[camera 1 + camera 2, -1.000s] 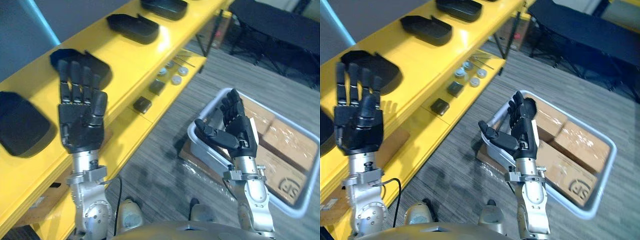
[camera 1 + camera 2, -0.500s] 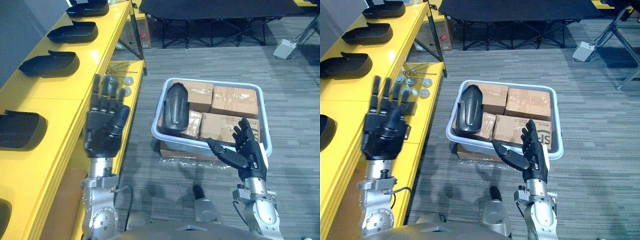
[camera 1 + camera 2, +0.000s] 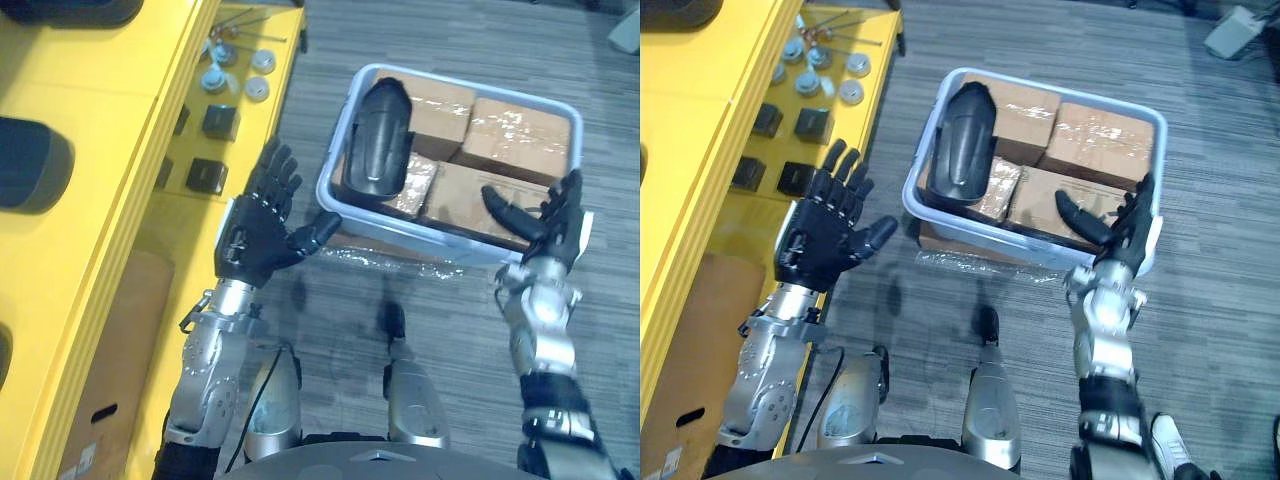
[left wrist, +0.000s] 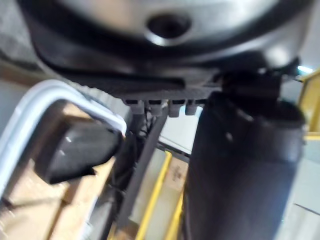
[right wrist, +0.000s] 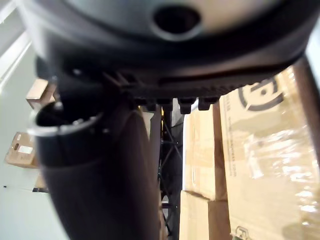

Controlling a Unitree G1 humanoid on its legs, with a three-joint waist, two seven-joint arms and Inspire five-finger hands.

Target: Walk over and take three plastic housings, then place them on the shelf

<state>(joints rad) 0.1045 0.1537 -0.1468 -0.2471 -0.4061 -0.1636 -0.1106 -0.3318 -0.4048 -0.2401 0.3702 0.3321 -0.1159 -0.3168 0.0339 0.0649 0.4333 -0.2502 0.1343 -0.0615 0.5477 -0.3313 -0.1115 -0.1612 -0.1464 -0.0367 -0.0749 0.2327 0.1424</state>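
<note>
One black plastic housing (image 3: pixel 378 148) lies along the left side of a pale bin (image 3: pixel 410 236) on the floor, resting on cardboard boxes (image 3: pixel 521 128). More black housings (image 3: pixel 28 162) sit on the yellow shelf (image 3: pixel 120 110) at the left. My left hand (image 3: pixel 258 236) is open, palm up, just left of the bin's front corner and holds nothing. My right hand (image 3: pixel 548 226) is open too, fingers spread over the bin's front right rim above a box. The right wrist view looks past the hand at the wrapped boxes (image 5: pixel 250 145).
The shelf's lower level carries small grey round parts (image 3: pixel 236 74) and black blocks (image 3: pixel 206 175). A flat brown box (image 3: pixel 108 335) lies lower on that shelf. Grey striped carpet (image 3: pixel 620 330) surrounds the bin, with open floor to its right.
The camera has tilted down, so the whole scene shifted. Both hands have dropped lower; the left hand now sits by the bin's front left corner, the right over its front right rim.
</note>
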